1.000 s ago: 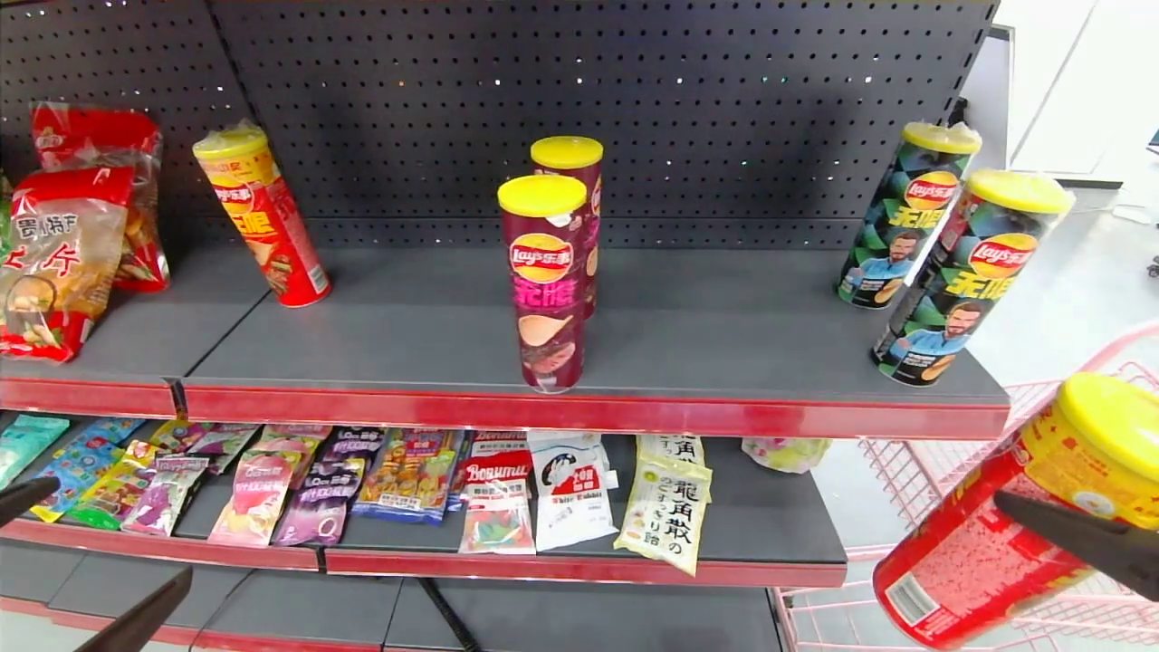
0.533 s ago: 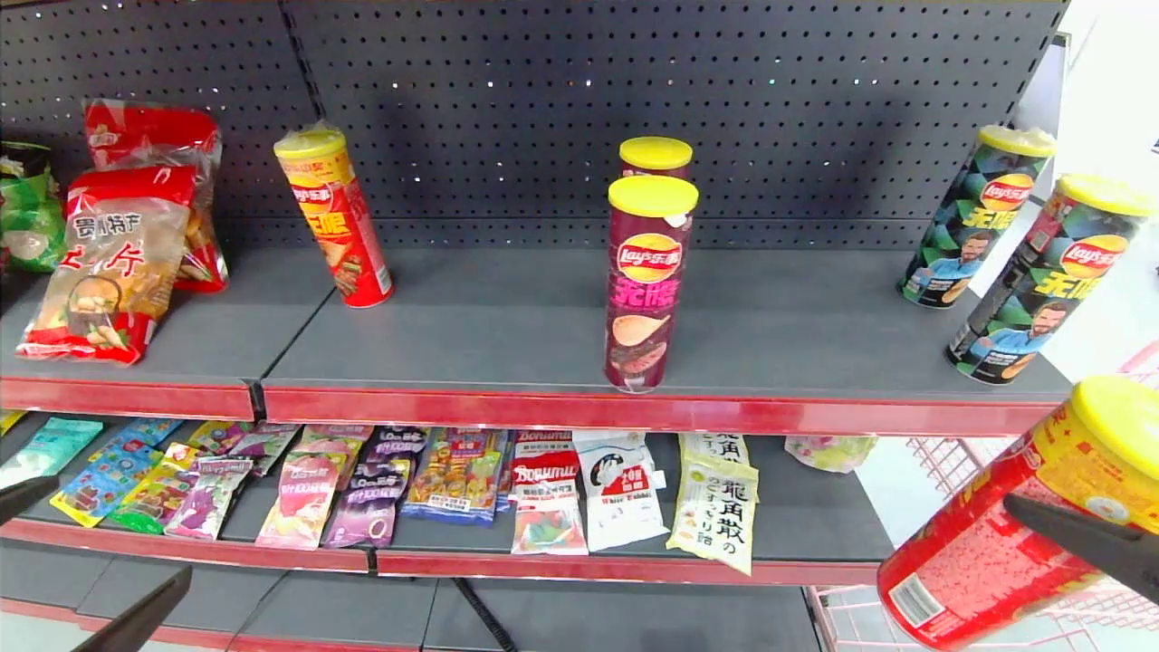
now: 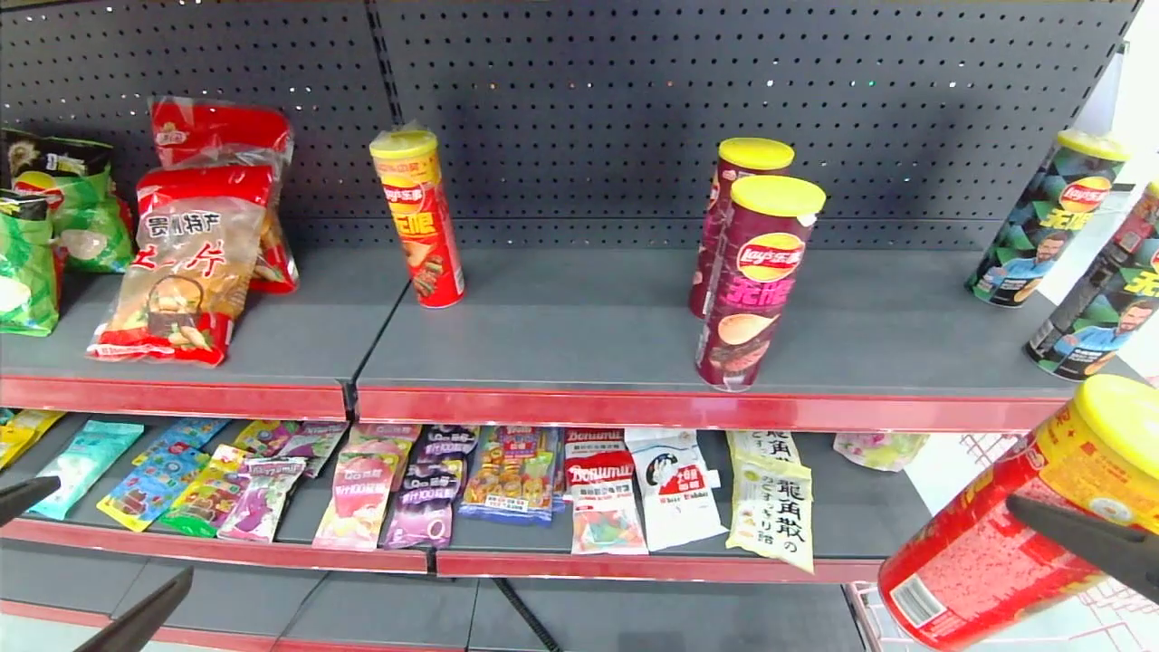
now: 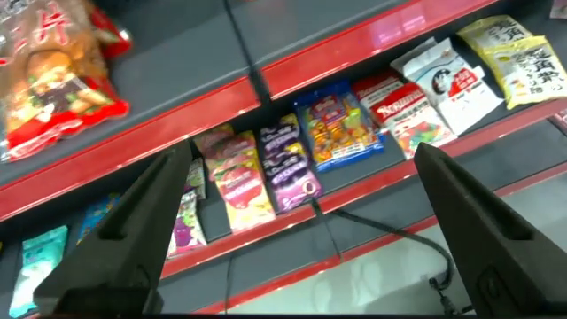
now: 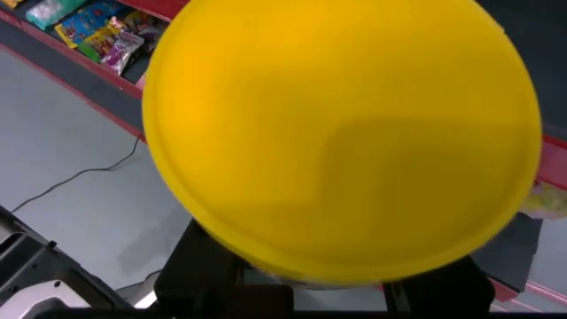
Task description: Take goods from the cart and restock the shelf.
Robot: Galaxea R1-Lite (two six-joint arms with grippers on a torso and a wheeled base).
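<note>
Mid-carry. Right gripper (image 3: 1050, 530) is clamped on the red can (image 3: 978, 552), which is tilted at lower right of the frame, below the top shelf (image 3: 561, 335) and not yet placed. Left gripper (image 3: 86, 557) is spread wide and empty, lower left. One matching can (image 3: 418, 217) stands upper centre-left with bare board beside it, the likely slot. Remaining: place, release, more trips.

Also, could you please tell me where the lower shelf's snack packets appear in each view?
Head view: snack packets across the lower middle.
Left wrist view: packets framed by the open left gripper.
Right wrist view: packets past the yellow-lidded can.
Shared landmark: the shelf's red front edge.
</note>
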